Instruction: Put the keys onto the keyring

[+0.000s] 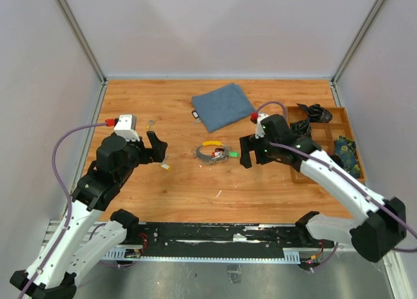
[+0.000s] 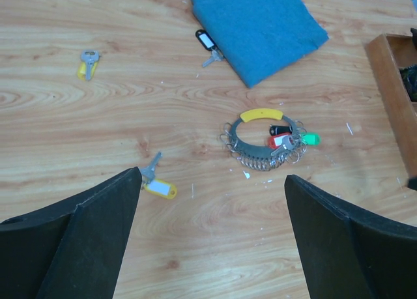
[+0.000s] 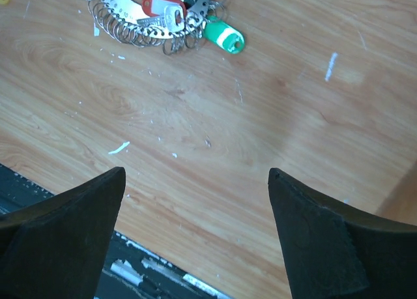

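Our left hand [image 2: 213, 176] and right hand [image 3: 197, 171] gape wide, empty; we should centre the left over the yellow-tagged key [image 2: 156, 182] left of the keyring [image 2: 264, 139].

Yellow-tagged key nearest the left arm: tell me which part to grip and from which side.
Grip the yellow-tagged key by its yellow tag, probably: it looks bulkier than the thin metal blade, and both lie flat on the table. Bring the open left end effector straight down from above, closing across the tag's narrow width; bare wood lies all around it.
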Robot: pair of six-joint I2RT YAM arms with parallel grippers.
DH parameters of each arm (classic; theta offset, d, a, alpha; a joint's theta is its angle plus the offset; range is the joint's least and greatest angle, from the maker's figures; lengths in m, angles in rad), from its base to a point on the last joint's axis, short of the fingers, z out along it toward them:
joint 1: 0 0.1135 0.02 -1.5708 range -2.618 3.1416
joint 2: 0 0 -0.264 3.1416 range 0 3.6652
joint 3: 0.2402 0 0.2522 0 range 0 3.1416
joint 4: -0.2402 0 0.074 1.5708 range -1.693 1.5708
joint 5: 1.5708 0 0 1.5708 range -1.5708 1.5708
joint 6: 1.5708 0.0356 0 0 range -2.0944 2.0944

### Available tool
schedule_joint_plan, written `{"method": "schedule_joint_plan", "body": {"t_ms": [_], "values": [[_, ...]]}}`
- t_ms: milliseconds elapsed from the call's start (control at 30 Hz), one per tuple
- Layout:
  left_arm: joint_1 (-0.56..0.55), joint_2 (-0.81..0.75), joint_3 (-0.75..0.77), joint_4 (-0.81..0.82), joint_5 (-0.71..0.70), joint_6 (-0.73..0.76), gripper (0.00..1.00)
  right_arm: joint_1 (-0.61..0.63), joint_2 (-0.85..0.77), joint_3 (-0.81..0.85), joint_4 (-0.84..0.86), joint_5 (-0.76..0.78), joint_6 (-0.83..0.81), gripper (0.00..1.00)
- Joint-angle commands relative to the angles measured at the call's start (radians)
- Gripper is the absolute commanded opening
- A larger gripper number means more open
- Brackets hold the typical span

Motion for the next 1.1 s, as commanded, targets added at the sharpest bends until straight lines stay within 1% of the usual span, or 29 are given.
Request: {"method": "schedule_joint_plan", "body": {"t_ms": [0,100,233,333,400,533,667,1067], "values": [[-0.001,-0.045,-0.014,0.036,0.045,0.049,0.97,0.050,0.183,0.085,0.119,0.032,-0.012,0.89],[-0.001,-0.064,-0.058,0.073,0.083,0.051,0.95,0.051,0.317,0.163,0.135,0.031,-0.039,0.82],[-0.001,-0.057,-0.065,0.072,0.061,0.051,0.95,0.053,0.473,0.279,0.144,0.031,-0.083,0.74],[-0.001,-0.044,-0.066,0.076,0.069,0.059,0.94,0.054,0.593,0.354,0.144,0.028,-0.115,0.65],[-0.001,-0.043,-0.066,0.076,0.068,0.059,0.94,0.054,0.669,0.405,0.145,0.020,-0.136,0.61],[-0.002,-0.050,-0.069,0.078,0.058,0.059,0.93,0.060,0.811,0.494,0.134,-0.011,-0.183,0.60],[-0.001,-0.052,-0.070,0.078,0.055,0.059,0.93,0.076,0.901,0.560,0.114,0.003,-0.228,0.60],[-0.001,-0.048,-0.072,0.079,0.053,0.061,0.92,0.116,1.040,0.668,0.081,0.047,-0.371,0.60]]}}
